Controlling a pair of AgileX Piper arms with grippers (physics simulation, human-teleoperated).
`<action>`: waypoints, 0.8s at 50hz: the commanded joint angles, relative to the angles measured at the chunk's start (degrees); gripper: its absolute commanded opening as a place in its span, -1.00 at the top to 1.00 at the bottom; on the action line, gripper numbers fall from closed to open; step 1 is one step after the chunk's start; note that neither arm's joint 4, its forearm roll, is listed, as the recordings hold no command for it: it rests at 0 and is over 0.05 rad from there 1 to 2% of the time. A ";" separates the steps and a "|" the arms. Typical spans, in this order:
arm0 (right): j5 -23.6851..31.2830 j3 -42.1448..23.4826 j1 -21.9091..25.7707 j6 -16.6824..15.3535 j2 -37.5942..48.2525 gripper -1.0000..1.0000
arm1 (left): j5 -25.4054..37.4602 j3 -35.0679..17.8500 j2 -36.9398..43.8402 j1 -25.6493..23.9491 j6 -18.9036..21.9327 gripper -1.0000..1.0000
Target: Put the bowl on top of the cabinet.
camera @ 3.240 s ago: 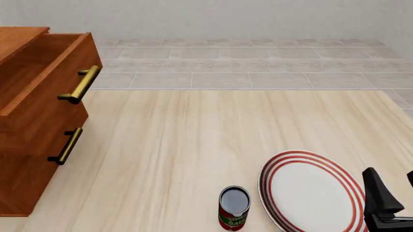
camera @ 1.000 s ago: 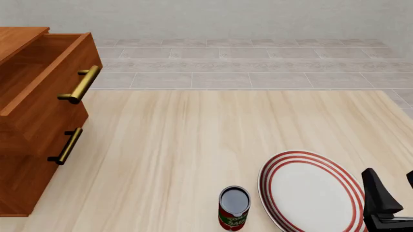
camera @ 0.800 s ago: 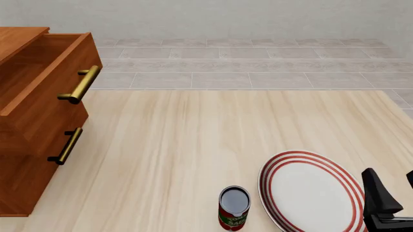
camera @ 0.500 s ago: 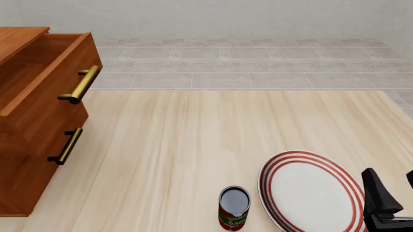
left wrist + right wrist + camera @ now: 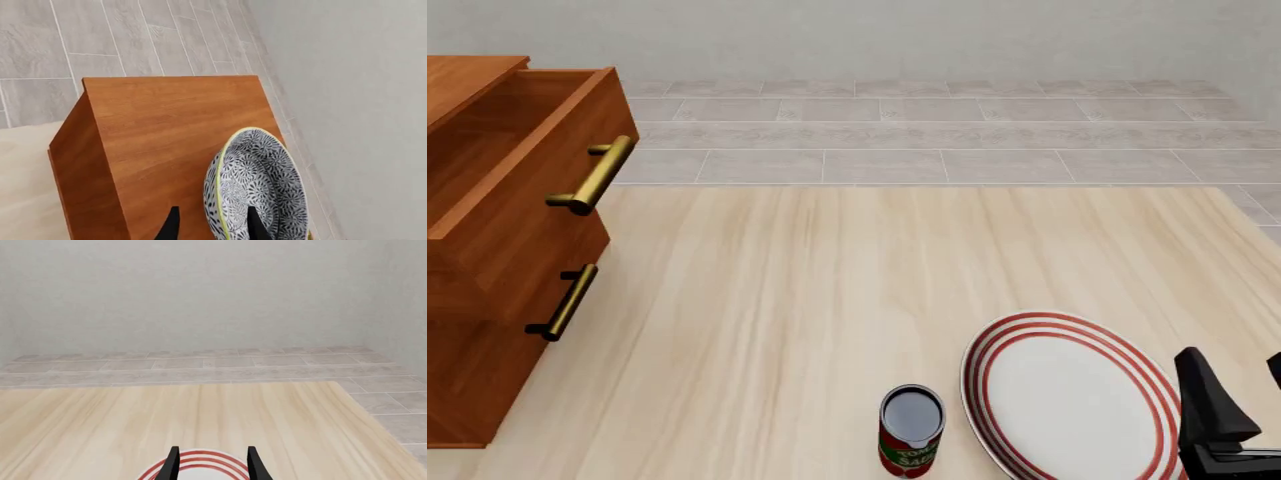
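At the far left stands 1 cabinet (image 5: 507, 240), its top drawer pulled open. In the left wrist view 1 bowl (image 5: 257, 187) sits over the cabinet's flat top, its rim between the 2 fingertips of the left gripper (image 5: 210, 225); the jaws are partly open and straddle the wall, but whether they pinch it or the bowl rests on the wood I cannot tell. It looks stiff, glazed and likely slick and breakable, so the rim wall is the place to hold. Further right on the table are 1 can (image 5: 910, 430) and 1 plate (image 5: 1068, 400). The right gripper (image 5: 212, 462) hangs empty, jaws apart, above the plate.
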 commanded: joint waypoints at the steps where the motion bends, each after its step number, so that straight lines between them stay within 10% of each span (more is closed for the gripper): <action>1: -0.19 0.13 -0.01 -0.04 0.00 -1.00 | 0.93 -0.96 -2.88 -0.86 0.16 -1.00; 40: -0.43 0.09 0.03 0.35 0.00 -1.00 | 7.39 -3.84 -30.88 -12.93 4.90 -1.00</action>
